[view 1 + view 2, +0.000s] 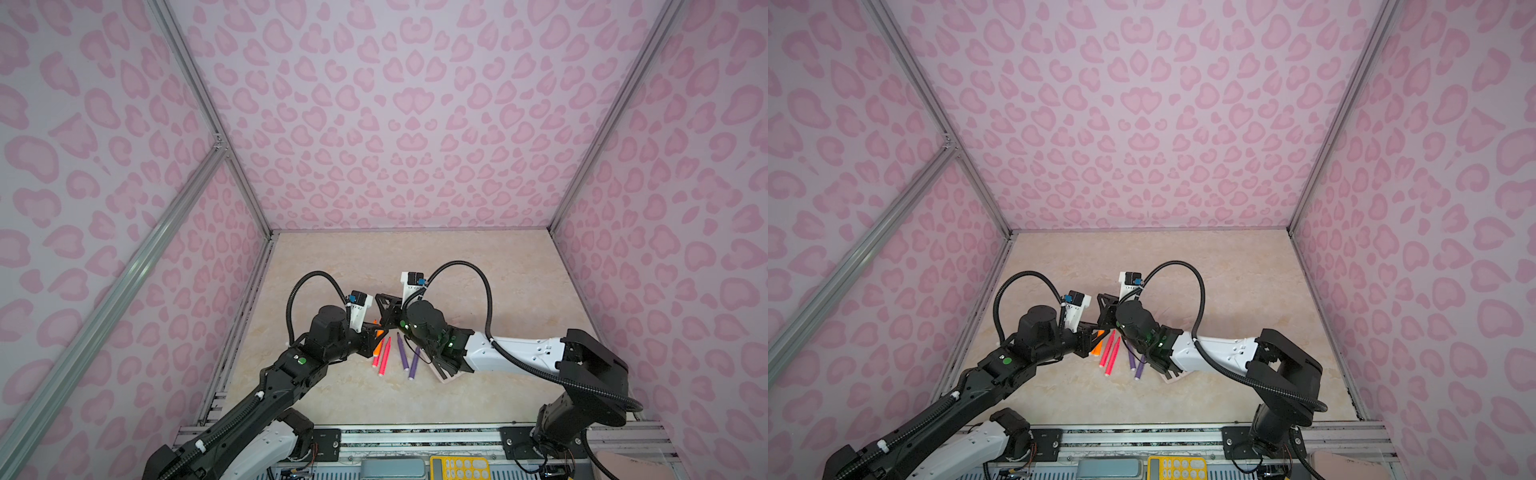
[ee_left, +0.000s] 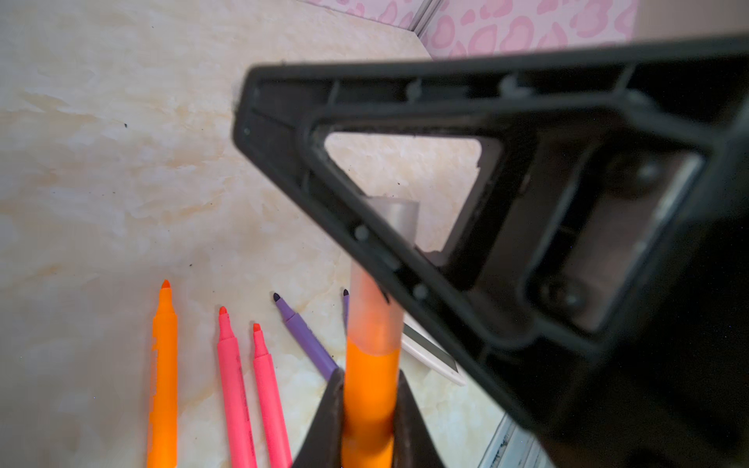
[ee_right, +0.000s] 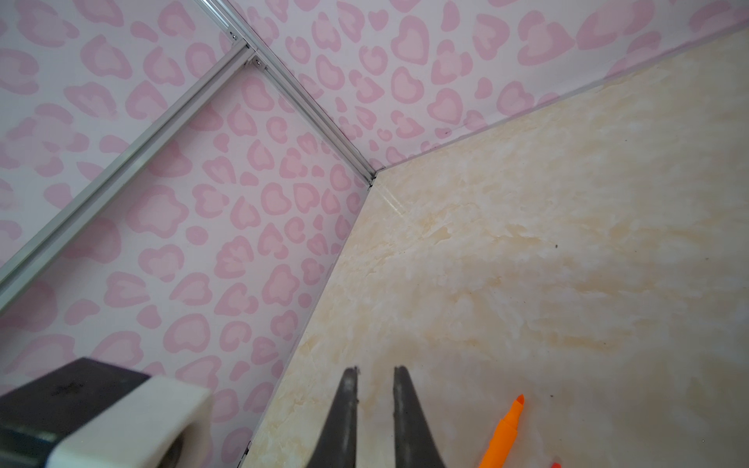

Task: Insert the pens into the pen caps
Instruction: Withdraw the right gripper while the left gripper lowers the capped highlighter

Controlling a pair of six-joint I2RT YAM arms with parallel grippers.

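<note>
The left gripper (image 2: pixel 369 379) clamps the barrel of an orange pen (image 2: pixel 371 397) and holds it up off the table, tip pointing away. A clear cap (image 2: pixel 375 320) already sleeves that tip down to the orange barrel, though I cannot tell whether it is pushed fully home. One finger of the right gripper (image 3: pixel 375 372) lies across the cap. Its jaws stand almost together, and by the look of it they pinch the cap, though the wrist view shows only a narrow gap. So I judge the first of six cappings nearly finished. Below on the table (image 2: pixel 121 162) lie a second orange pen (image 2: pixel 164 364), two pink pens (image 2: pixel 233 381) and two purple pens (image 2: pixel 306 336), side by side with bare tips. These five remain, and no spare caps can be made out. A pale calculator (image 2: pixel 435 360) lies just beside the purple pens, partly under the right arm. That arm crowds them and could hinder the next pick. Beyond, the table is bare up to the heart-patterned walls (image 1: pixel 415 104).
</note>
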